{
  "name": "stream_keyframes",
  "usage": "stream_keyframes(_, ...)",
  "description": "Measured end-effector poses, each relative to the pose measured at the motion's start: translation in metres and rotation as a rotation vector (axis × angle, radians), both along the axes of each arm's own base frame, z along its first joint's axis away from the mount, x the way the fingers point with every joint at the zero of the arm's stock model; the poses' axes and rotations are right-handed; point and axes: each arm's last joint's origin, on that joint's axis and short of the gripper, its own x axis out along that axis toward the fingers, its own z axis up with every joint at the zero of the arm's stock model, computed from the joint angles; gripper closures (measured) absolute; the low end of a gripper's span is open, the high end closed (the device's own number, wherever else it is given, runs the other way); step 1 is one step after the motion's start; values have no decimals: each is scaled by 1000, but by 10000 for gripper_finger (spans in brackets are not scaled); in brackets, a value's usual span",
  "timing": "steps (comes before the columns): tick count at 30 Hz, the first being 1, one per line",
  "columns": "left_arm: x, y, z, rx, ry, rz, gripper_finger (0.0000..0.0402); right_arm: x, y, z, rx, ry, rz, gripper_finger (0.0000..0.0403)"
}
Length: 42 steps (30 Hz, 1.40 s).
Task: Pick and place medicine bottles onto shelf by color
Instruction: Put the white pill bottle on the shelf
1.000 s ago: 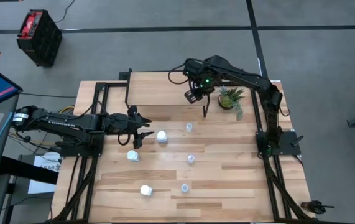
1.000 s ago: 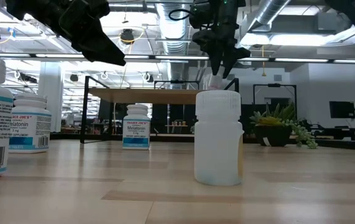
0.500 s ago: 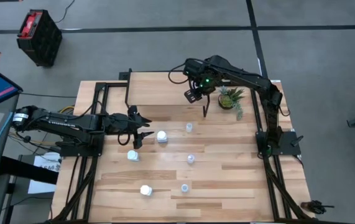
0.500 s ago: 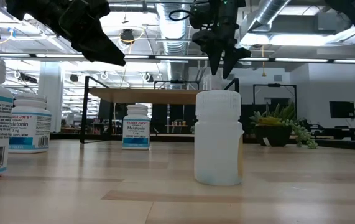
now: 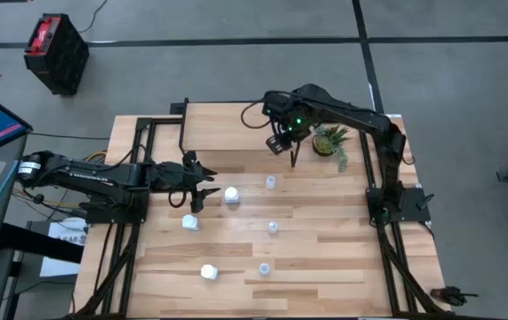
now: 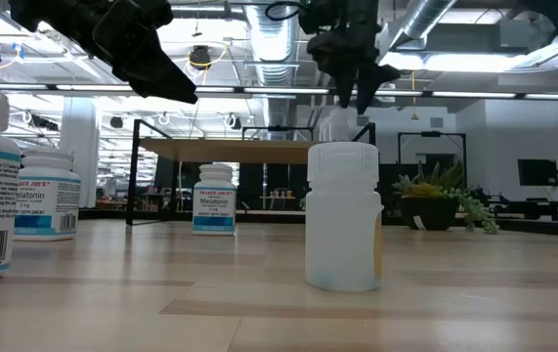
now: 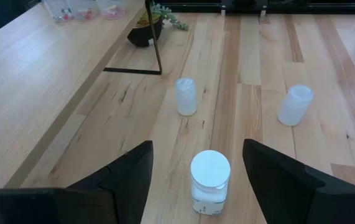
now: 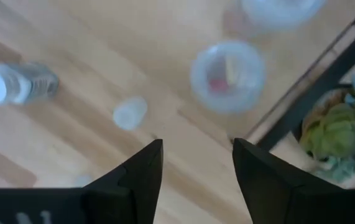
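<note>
— Where is your right end effector (image 5: 282, 145)?
— Over the shelf (image 5: 236, 129) at the surface's far edge, fingers apart, empty.
— And your left end effector (image 7: 197, 163)?
— Spread wide above a white medicine bottle (image 7: 210, 182) mid-surface, not touching it.

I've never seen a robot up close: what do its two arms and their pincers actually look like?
Both arms are black and jointed, with thin cables running along them. The right arm shows a small green light near its wrist. Each ends in two dark, pointed fingers: left gripper, right gripper.
</note>
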Motion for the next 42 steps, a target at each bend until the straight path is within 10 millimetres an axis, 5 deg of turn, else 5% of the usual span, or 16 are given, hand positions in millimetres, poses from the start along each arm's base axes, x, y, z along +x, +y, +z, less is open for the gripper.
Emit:
stream_keyframes(6,0,0,0,0,0,0,164,5,41,7,9,16,80,194)
stream_keyframes(19,0,0,0,-51,-15,28,164,-1,148,31,-152,-18,603,215)
stream_keyframes(32,0,0,0,-106,-29,55,164,-80,207,89,-553,-217,534,243)
stream_keyframes(37,0,0,0,-64,-16,18,164,-114,226,68,-653,-249,418,248)
stream_keyframes(42,3,-3,-3,-100,6,-57,164,-138,246,16,-629,-296,318,255)
